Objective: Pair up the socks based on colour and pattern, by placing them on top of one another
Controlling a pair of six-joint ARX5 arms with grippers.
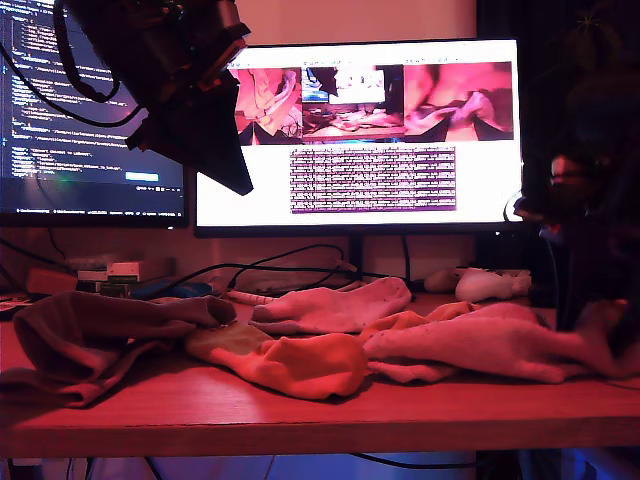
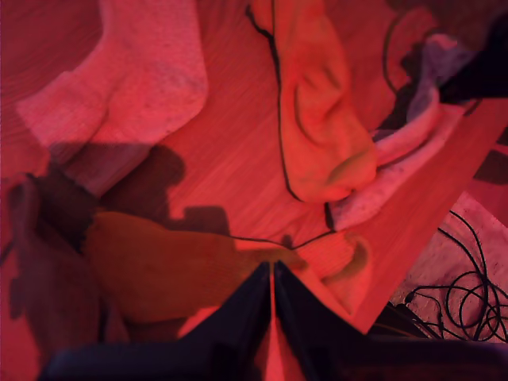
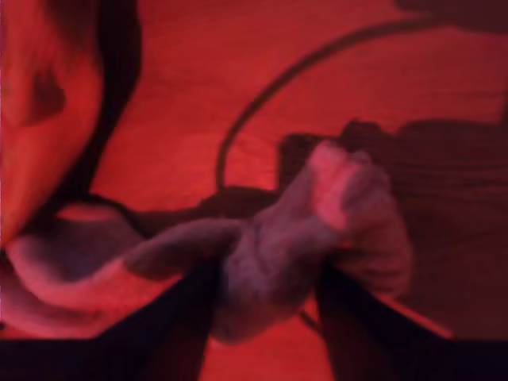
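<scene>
We are clamping our second gripper on a pale pink fuzzy sock at the exterior view's right, while our first gripper, jaws together and empty, is hovering above an orange sock.

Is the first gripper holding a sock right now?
No, my first gripper is shut with nothing between its fingertips, held above the orange sock without touching it.
</scene>
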